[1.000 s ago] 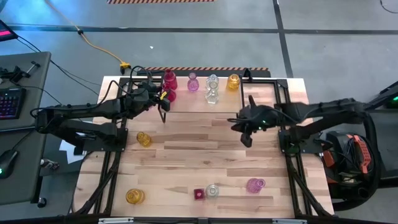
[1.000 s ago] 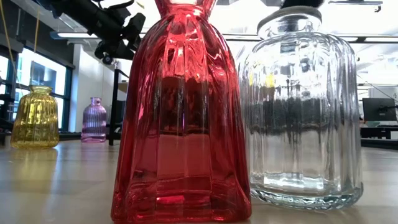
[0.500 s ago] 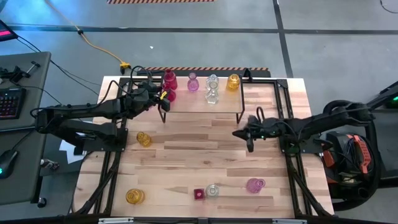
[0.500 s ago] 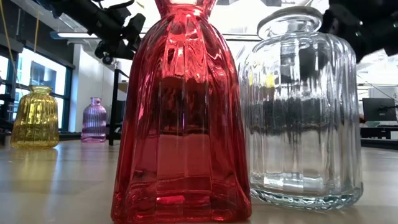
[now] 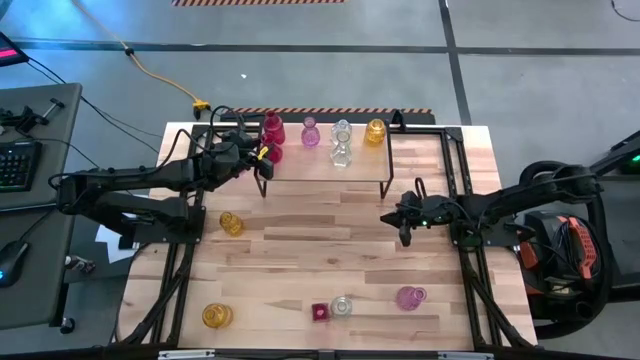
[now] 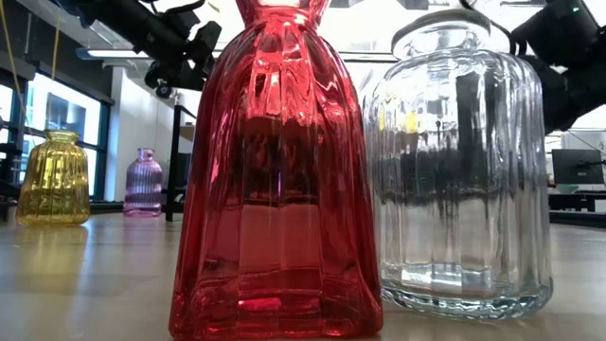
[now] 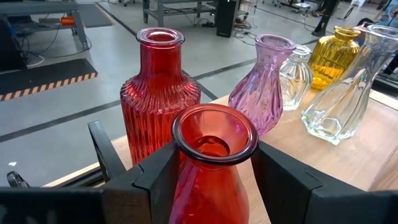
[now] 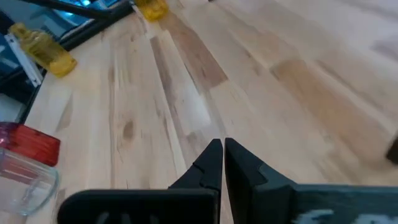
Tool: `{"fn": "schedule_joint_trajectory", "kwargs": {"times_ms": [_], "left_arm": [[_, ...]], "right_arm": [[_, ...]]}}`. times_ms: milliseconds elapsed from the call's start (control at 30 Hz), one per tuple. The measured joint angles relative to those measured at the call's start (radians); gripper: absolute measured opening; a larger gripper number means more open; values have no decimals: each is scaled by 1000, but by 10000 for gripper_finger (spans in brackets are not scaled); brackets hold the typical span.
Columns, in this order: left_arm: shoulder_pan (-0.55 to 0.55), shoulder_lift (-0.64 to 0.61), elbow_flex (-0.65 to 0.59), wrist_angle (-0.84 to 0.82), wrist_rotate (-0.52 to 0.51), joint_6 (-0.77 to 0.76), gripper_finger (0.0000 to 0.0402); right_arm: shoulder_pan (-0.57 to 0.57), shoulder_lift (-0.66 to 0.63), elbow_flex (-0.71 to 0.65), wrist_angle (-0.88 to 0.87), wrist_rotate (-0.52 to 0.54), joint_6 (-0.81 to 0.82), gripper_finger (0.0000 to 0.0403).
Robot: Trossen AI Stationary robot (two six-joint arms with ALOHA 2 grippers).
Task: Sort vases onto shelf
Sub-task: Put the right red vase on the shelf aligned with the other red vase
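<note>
we are looking at the shelf (image 5: 325,160), which is standing at the far edge of the table (image 5: 300,250), and six vases are already grouped on it: a ribbed red bottle (image 7: 159,93), a pink vase (image 7: 264,84), two clear ones and a yellow one (image 7: 333,53), plus the red vase (image 7: 208,162) at the shelf's left end. the left gripper (image 7: 211,180) is flanking that red vase with its jaws spread to either side of the glass; we are judging it as just set down or about to be let go, since we cannot tell whether the pads are still pressing. five vases are waiting on the table: a yellow one (image 5: 231,223) near the left side, another yellow one (image 5: 216,316) at the near left corner, and a small red one (image 5: 320,312), a clear one (image 5: 342,306) and a pink one (image 5: 410,297) along the near edge. the right gripper (image 5: 404,222) is hovering low over bare wood right of centre, clenched and carrying nothing. only a strip along the shelf's near edge is staying free, and the middle of the table is giving both arms open room, though the near-edge vases are sitting close to the drop.
</note>
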Motion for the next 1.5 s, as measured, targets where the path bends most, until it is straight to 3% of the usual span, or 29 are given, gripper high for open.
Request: {"fn": "schedule_joint_trajectory", "kwargs": {"times_ms": [200,1500], "left_arm": [[0,0,0,36,-1,0,186],[0,0,0,-3,35,0,186]], "right_arm": [[0,0,-7,-39,0,91,0],[0,0,-7,-42,-3,82,0]]}}
